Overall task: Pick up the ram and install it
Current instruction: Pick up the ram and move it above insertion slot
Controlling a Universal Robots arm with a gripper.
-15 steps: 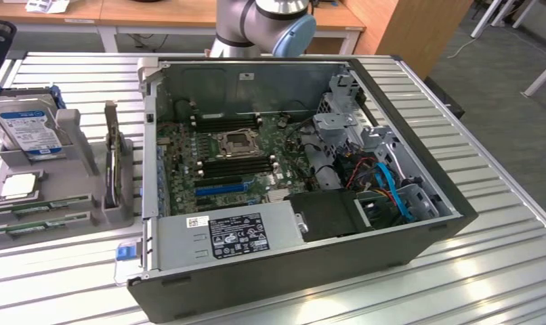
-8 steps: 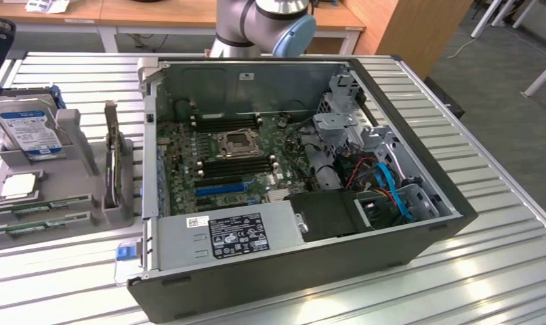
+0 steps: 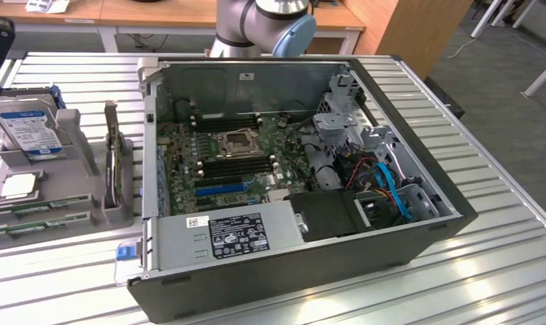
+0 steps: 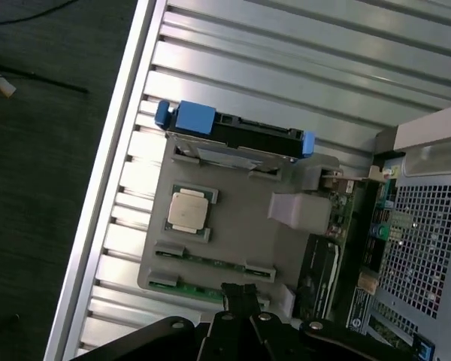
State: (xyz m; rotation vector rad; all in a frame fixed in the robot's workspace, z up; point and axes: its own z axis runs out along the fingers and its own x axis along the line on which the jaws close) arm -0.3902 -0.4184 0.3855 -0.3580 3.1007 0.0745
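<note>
We judge the job barely begun: the ram [image 4: 210, 265] lies in its groove on the gray holder [image 4: 237, 226], not yet lifted, while our pincer [image 4: 240, 293] hangs above that holder's edge, pinched shut and empty.

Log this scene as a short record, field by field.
end effector: shut, nothing seen in it, above the holder's ram end
ram: two green sticks, both lying in the gray holder
hard drive: upright in holder
processor chip: flat in holder
computer case: open, motherboard exposed
</note>
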